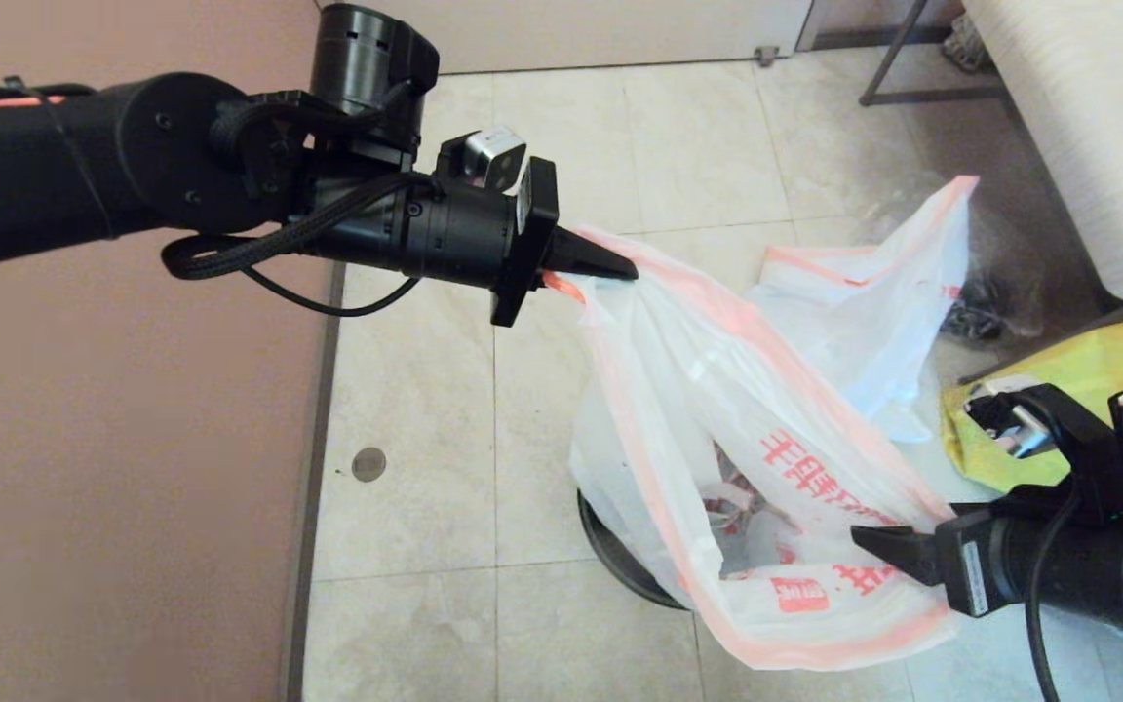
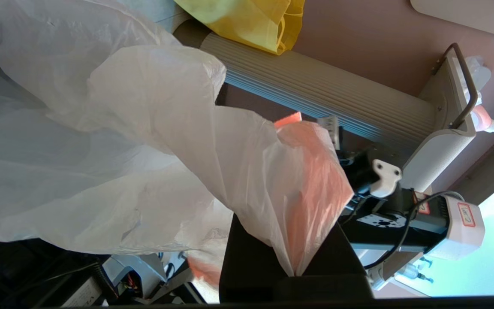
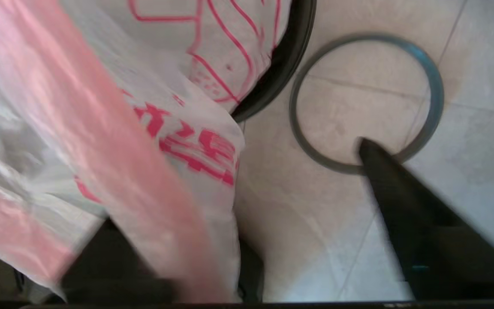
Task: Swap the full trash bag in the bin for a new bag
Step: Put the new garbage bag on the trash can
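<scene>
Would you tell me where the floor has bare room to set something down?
Bare tiles lie between the pink wall and the bin. Right of the new bag, the yellow bag and another white bag crowd the floor.

A beige tiled floor [image 1: 678, 146] runs up to a pinkish wall [image 1: 113, 439] on the left — a small round cap [image 1: 368, 464] is set in one tile close to it. A yellow bag [image 1: 1078, 375] lies at the right, below a pale ribbed roll [image 1: 1088, 127]. Beside them sits a clear bag [image 1: 986, 292] with dark contents — a metal frame [image 1: 912, 68] stands farther back.
</scene>
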You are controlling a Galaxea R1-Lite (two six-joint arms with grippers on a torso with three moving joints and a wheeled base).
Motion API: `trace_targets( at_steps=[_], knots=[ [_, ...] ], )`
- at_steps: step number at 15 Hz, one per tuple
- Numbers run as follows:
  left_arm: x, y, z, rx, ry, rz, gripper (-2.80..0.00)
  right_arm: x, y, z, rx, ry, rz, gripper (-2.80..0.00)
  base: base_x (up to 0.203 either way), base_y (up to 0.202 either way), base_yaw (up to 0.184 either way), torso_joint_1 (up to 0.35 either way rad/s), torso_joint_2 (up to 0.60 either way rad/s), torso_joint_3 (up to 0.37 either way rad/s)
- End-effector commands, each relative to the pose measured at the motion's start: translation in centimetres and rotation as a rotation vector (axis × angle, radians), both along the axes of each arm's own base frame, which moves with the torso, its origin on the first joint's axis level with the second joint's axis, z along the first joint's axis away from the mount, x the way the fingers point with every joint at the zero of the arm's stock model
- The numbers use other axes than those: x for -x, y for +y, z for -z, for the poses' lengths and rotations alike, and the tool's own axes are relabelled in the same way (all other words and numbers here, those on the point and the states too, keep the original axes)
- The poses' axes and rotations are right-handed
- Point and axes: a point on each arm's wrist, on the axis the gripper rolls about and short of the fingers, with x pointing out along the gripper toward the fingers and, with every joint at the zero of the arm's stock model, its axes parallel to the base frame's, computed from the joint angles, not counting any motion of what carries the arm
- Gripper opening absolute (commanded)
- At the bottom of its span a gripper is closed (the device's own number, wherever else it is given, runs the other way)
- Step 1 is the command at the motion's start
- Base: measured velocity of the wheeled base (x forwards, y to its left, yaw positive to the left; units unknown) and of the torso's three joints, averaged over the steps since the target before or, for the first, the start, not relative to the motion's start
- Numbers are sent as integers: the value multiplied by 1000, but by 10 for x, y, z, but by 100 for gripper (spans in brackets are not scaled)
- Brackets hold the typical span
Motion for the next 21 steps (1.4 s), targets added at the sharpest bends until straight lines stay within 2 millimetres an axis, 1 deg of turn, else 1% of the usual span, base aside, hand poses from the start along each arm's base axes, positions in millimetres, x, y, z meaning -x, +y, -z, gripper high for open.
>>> trace_targets(
  at_steps=[1, 4, 6, 7, 9, 11, 13, 14, 15, 16, 17, 18, 19, 21],
  knots=[
    [0, 1, -1, 2, 2, 0, -280, -1, 1, 4, 9, 20, 1, -280, 0, 0, 0, 0, 0, 0],
    [-3, 1, 1, -2, 1, -7, -280, -1, 0, 3, 14, 28, 3, -280, 0, 0, 0, 0, 0, 0],
    [-10, 2, 7, -19, 6, -36, -280, -1, 1, 4, 15, 28, 4, -280, 0, 0, 0, 0, 0, 0],
    [-11, 2, 9, -25, 9, -42, 0, -1, 2, 4, 14, 29, 0, -280, 0, 0, 0, 0, 0, 0],
    [-12, 2, 9, -32, -10, -41, 0, -1, 3, 4, 14, 30, -6, -280, 0, 0, 0, 0, 0, 0],
    [-3, 4, 1, -29, -37, -31, 0, -2, 7, 2, 14, 28, -17, -280, 0, 0, 0, 0, 0, 0],
    [19, 13, -14, -20, -64, -28, 0, -8, 10, 2, 14, 30, -15, -280, 0, 0, 0, 0, 0, 0],
    [32, 19, -18, -32, -74, -28, 0, -11, 12, 1, 12, 32, -10, -280, 0, 0, 0, 0, 0, 0],
    [45, 24, -17, -65, -77, -35, 0, -14, 13, 1, 10, 32, 3, -280, 0, 0, 0, 0, 0, 0],
    [59, 28, -9, -133, -66, -48, 0, -19, 15, 0, -1, 35, 23, -280, 0, 0, 0, 0, 0, 0],
    [67, 28, 3, -209, -45, -64, 0, -22, 17, -3, -22, 33, 40, -280, 0, 0, 0, 0, 0, 0],
    [73, 25, 24, -323, -13, -101, 0, -27, 19, -5, -44, 32, 55, -280, 0, 0, 0, 0, 0, 0],
    [74, 24, 45, -428, 8, -142, 0, -29, 20, -7, -50, 30, 60, -280, 0, 0, 0, 0, 0, 0],
    [72, 30, 77, -540, 30, -179, 0, -29, 20, -7, -55, 31, 63, -280, 0, 0, 0, 0, 0, 0]
  ],
)
